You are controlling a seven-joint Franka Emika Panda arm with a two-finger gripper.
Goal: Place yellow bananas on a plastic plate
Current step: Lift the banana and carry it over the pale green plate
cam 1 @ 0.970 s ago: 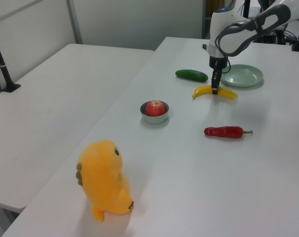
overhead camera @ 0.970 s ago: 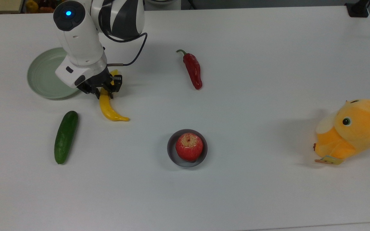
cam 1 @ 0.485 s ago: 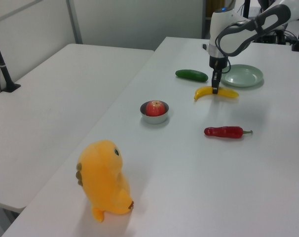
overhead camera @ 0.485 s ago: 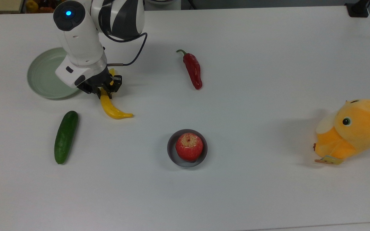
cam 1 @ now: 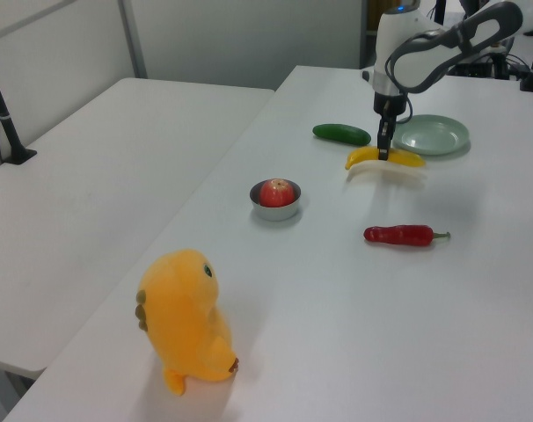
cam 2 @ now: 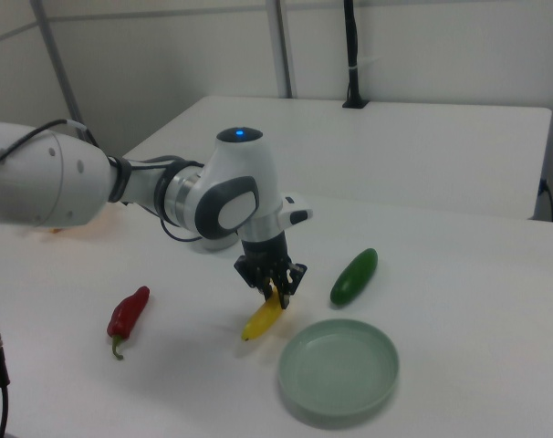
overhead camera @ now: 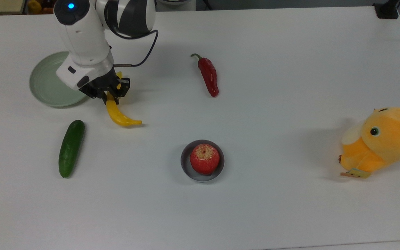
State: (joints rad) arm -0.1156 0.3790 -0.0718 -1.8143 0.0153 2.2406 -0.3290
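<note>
The banana (overhead camera: 118,114) hangs clear of the white table (overhead camera: 273,52), pinched near its middle between the fingers of the gripper (overhead camera: 111,92); in the left view its pale shadow lies on the tabletop just under it, and its pointed tip juts toward the top view's lower right. It is not on the green plate (overhead camera: 45,83), which sits bare just beside it on the top view's left, partly covered from above by the arm (overhead camera: 82,38). In the right view the banana (cam 2: 264,316) dangles below the gripper (cam 2: 273,290), with the plate (cam 2: 339,370) low on the right view's right. A dark green cucumber (overhead camera: 71,148) lies near the banana, toward the top view's lower left, apart from both banana and plate. A red chili pepper (overhead camera: 209,75) lies farther toward the top view's right, stem pointing up the frame. Nearer the table's middle a red apple (overhead camera: 204,158) sits inside a small grey dish (overhead camera: 186,168). Well apart, at the top view's right edge, an orange plush toy (overhead camera: 382,140) rests on the table.
</note>
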